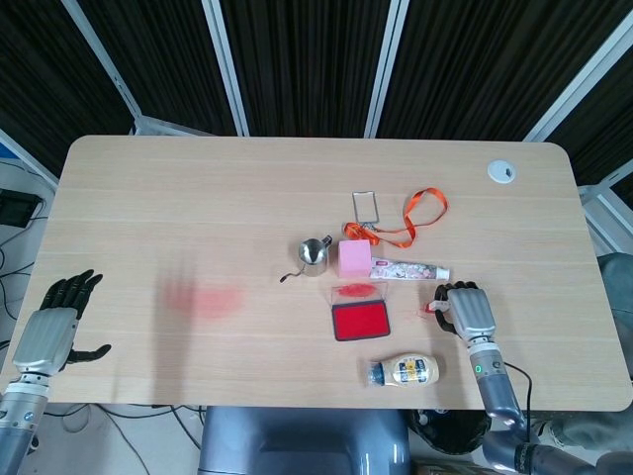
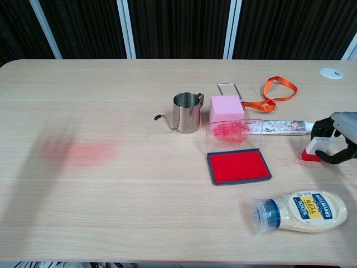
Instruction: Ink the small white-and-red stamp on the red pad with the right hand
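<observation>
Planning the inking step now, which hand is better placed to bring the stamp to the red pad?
Right. The right hand already grips the stamp beside the red pad; the left hand sits open, far across the table.
</observation>
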Robot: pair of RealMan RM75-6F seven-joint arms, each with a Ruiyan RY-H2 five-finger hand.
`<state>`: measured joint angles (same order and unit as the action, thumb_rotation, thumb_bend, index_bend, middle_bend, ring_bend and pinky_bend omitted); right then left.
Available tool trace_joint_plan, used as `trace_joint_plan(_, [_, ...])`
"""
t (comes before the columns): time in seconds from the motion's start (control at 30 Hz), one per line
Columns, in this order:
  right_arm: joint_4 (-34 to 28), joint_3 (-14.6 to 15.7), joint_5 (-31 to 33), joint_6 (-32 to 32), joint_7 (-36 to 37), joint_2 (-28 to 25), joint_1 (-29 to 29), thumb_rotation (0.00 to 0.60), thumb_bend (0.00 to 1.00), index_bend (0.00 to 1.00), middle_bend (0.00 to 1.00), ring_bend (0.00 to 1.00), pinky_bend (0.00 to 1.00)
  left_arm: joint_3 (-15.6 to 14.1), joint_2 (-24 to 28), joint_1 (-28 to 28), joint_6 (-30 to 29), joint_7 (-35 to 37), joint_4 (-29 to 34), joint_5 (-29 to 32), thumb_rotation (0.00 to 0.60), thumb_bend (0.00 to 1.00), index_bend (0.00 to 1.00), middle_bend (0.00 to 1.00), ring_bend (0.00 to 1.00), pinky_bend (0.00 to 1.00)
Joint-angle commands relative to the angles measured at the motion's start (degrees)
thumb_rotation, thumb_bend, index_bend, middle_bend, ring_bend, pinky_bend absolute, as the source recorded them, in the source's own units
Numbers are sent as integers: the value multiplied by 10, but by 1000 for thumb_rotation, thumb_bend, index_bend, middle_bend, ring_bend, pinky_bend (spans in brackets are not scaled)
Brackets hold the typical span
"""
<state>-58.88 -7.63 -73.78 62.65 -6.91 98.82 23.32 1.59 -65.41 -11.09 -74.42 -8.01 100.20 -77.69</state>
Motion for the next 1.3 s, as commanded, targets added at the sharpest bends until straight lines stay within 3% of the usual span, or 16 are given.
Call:
trace_joint_plan(0.03, [0, 0, 1, -1, -2, 0, 0, 600, 450, 600, 465, 360, 322, 0, 0, 0, 0, 0, 0, 0, 600, 1, 0, 0, 0, 0])
trace_joint_plan(0.93, [-14, -3, 13, -7, -21, -5, -2, 600, 359, 410, 320, 302, 293, 0, 0, 0, 0, -2, 0, 1, 600, 1, 0, 0, 0, 0])
trace_joint_plan(1.3, [-62, -7, 29, -11, -65, -32, -2, 600, 129, 78, 68, 125, 240, 0, 0, 0, 0, -1, 0, 1, 600, 1, 0, 0, 0, 0])
